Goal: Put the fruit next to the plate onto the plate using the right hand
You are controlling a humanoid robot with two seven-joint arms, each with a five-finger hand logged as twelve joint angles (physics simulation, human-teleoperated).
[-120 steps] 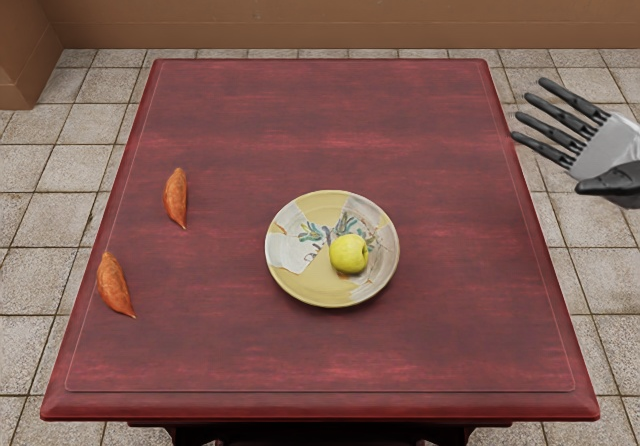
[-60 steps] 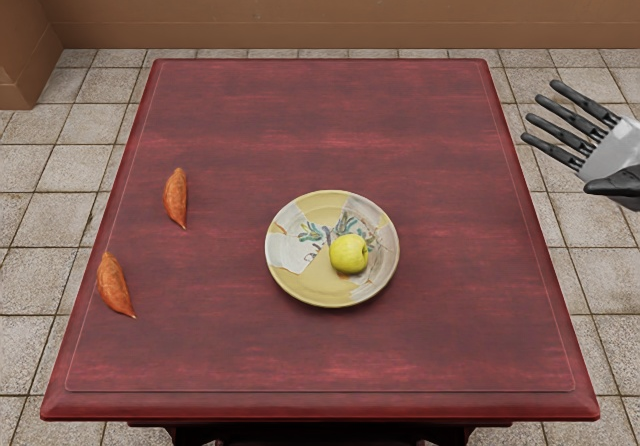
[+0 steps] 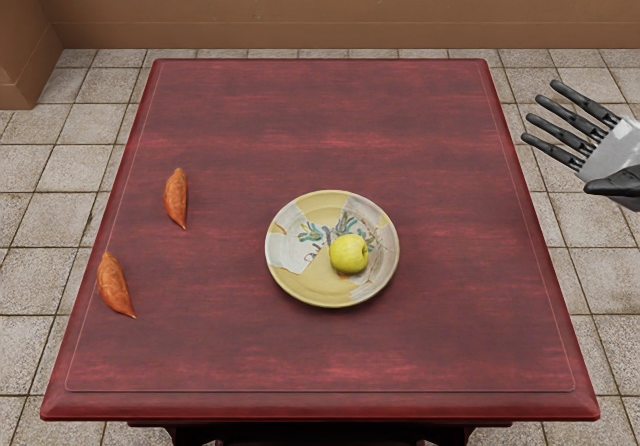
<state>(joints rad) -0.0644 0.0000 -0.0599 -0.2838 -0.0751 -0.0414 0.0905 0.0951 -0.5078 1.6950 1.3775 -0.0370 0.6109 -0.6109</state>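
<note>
On the plate (image 3: 308, 284), which sits near the middle of the table (image 3: 330, 116) and a little toward its near edge, the yellow-green fruit (image 3: 348, 253) already rests, on the plate's right half. It looks like a small apple: probably light, firm and smooth-skinned, and round enough to roll, so it would want a wrap of fingers around its widest part from above rather than a pinch at the top. The plate beneath looks ceramic and would not take a knock kindly.

Off the right edge of the table, the right hand (image 3: 600, 144) hangs over the floor tiles with its fingers (image 3: 560, 126) straight and spread wide, holding nothing. It is well apart from the plate.

Two orange, pointed pieces (image 3: 176, 197) (image 3: 114, 285) lie near the left edge.

Compared with a second ago the hand has drifted slightly further out past the right edge; over the last half second it has not moved. Fruit and plate lie exactly as before. I judge the task done.
</note>
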